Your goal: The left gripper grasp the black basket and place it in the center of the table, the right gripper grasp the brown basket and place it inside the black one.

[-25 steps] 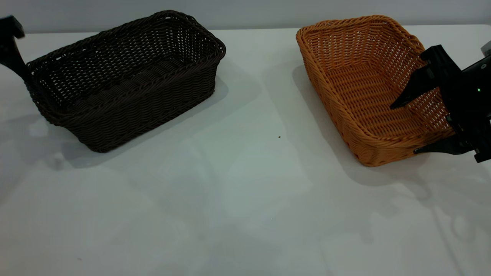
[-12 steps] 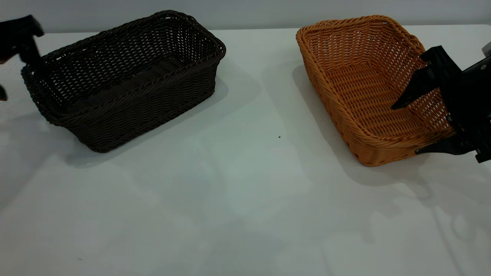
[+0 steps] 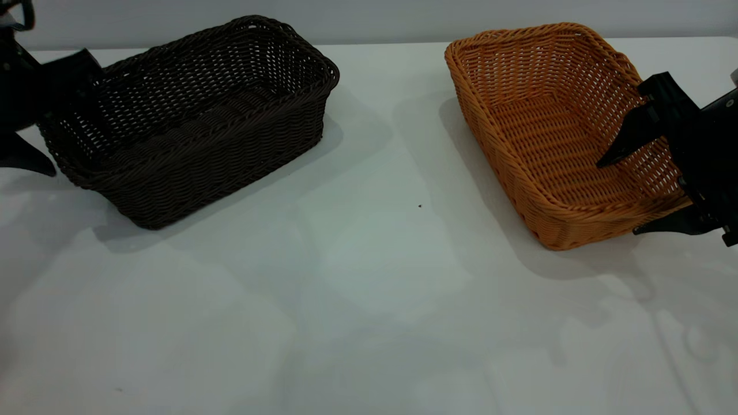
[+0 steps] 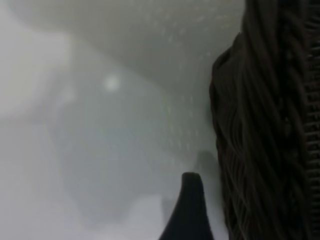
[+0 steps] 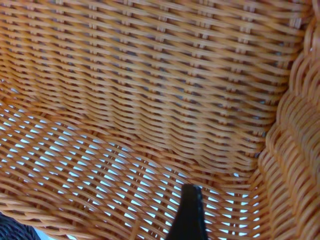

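Left gripper (image 3: 34,109) now straddles black basket (image 3: 190,115) end wall at frame's left, jaws open; grasp imminent. Right gripper (image 3: 646,190), jaws open, brackets brown basket (image 3: 548,127) wall, nothing clamped.

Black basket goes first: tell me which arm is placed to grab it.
Left. The left gripper is open astride the black basket's left end wall, one finger inside and one outside. The right gripper is far across the table, open around the brown basket's wall.
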Robot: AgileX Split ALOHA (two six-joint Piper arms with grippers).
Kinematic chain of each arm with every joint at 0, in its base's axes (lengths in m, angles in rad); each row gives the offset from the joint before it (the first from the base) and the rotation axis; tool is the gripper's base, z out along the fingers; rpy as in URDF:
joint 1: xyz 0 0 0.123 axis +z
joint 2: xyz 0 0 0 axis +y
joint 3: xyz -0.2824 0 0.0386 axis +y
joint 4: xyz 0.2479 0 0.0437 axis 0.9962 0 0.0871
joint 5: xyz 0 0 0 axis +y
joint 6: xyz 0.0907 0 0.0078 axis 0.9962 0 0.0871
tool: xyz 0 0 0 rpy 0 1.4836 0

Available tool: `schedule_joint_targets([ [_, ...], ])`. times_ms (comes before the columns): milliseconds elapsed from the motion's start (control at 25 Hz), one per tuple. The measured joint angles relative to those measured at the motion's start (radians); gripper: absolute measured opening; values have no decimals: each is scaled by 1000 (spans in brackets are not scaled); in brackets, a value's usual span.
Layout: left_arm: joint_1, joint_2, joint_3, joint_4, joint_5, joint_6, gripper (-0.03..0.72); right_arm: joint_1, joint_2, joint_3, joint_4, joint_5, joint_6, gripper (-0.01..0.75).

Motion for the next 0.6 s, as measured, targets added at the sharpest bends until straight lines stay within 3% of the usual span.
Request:
schedule_joint_targets([
  [320,-18,45,-1,-5,-11,0,452,0,2,-6,3,-85,7,512],
  [600,-22,53,-2,-30,-12,0,442,0,76,-67,3,-9,8,491],
])
